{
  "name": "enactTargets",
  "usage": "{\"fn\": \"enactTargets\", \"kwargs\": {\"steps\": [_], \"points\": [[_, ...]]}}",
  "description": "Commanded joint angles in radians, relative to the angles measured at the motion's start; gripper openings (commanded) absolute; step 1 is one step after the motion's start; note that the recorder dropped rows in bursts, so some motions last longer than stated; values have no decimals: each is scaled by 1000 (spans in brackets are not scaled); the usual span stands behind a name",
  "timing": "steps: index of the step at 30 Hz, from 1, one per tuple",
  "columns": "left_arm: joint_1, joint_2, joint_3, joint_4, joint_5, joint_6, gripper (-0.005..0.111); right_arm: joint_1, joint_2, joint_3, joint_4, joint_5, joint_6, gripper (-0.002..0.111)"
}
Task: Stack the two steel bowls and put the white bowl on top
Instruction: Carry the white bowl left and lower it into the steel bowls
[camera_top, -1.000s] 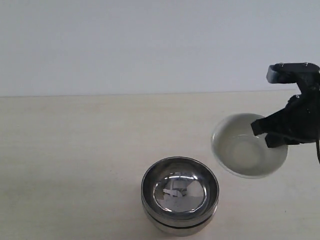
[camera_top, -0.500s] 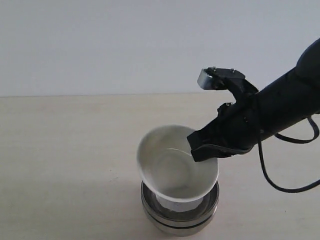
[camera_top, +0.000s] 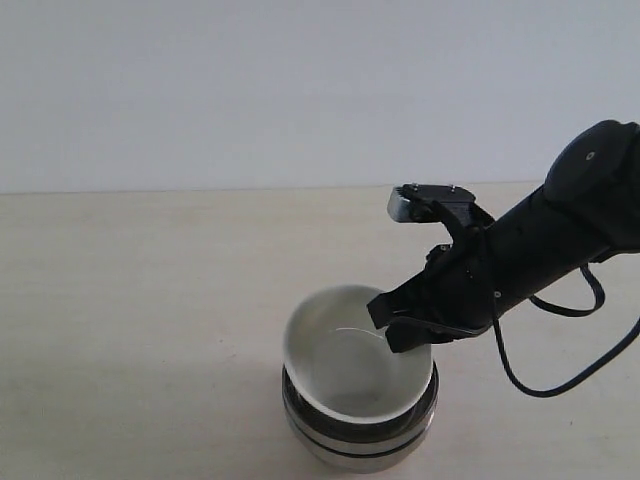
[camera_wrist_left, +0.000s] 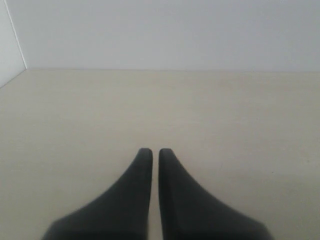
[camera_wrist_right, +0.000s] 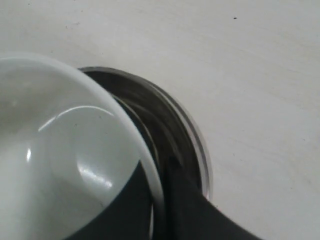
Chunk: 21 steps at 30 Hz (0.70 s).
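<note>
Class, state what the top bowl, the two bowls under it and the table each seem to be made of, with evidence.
The white bowl: probably glazed ceramic, opaque white with soft glossy highlights. The steel bowls: polished metal, likely stainless steel, with mirror-bright rims. The table: pale matt surface with faint grain, perhaps wood or laminate.

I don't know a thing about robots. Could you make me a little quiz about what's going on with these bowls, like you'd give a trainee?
1. True or false: the left gripper is holding something.
2. Where does the right gripper hold the white bowl? A) by its rim, B) by its base, C) it is not holding it.
3. Fill in the number: the white bowl is directly over a stack of ___ steel bowls.

Key: 1 false (it is shut over bare table); 2 A; 3 two.
</note>
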Motion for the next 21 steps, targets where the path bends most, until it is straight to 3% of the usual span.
{"fn": "enactTargets", "kwargs": {"steps": [1,21], "points": [[3,-3,4,-4,0,1,4,3,-3,-6,-31,14,4,0],[3,-3,4,-4,0,1,4,3,-1,-6,-47,-22,20,0]]}}
